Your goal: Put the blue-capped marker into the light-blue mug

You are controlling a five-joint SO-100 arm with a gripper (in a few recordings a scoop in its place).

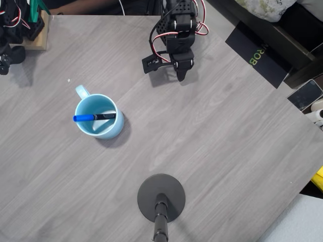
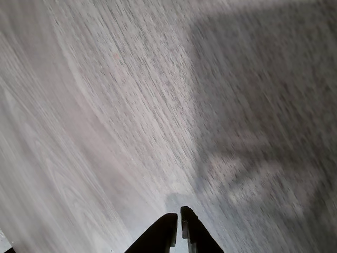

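Blurred throughout in the wrist view: streaked grey wood grain on the table (image 2: 105, 132), a soft dark shadow across the right half, nothing sharp but the two black fingertips of the gripper (image 2: 178, 226) at the bottom edge, tapered and pressed together with only a hairline between them, holding nothing. Cut off at the top edge of the overhead view: the arm, black, boxy, with red and white wires looped over it, narrowing down to the gripper (image 1: 180, 75) near the table's far edge, tip pointing toward the middle. Sat left of centre on the table (image 1: 222, 151), well apart from the gripper: the mug (image 1: 112, 130), round, glossy pale blue, small loop handle toward the upper left. Lay inside it, slanted across the opening: the marker (image 1: 96, 117), slim black barrel to the right, bright blue cap resting at the left rim; lower end hard to make out against the pale inside. Stood near the table's near edge: a round, matte black base (image 1: 161, 194) with a post, cut off at the bottom.
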